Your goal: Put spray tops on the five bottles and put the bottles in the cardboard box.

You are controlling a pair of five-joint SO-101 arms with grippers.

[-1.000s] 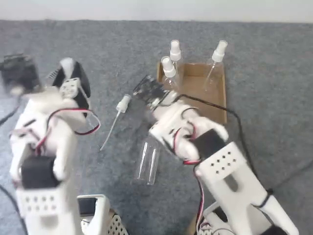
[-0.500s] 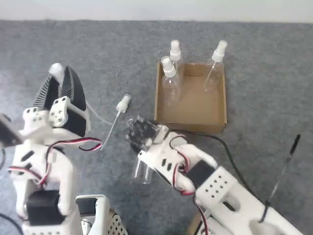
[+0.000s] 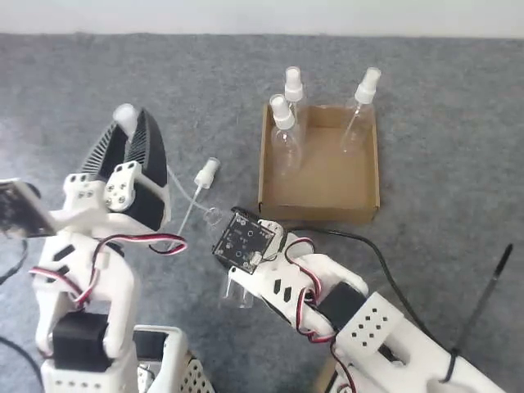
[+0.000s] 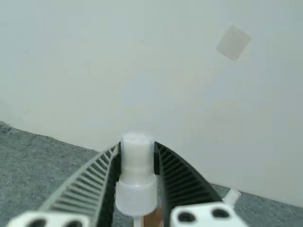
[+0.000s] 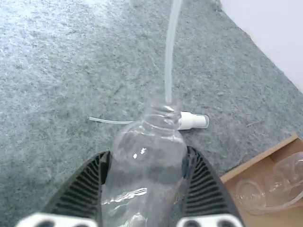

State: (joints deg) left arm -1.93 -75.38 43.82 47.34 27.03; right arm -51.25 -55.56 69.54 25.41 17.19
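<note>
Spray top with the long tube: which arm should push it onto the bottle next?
Left, most likely. The left arm's fingers grip the spray top, and its tube reaches the mouth of the bottle that the right arm's fingers hold.

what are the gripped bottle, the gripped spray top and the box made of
Bottle: likely clear glossy plastic; carpet shows through, bright highlights; glass not ruled out.
Spray top: smooth, opaque white plastic, apparently.
Cardboard box: dull brown cardboard, thin flat walls.

Bottles [image 3: 284,146] in cardboard box [image 3: 321,210]; spray top [image 3: 205,173] left.
</note>
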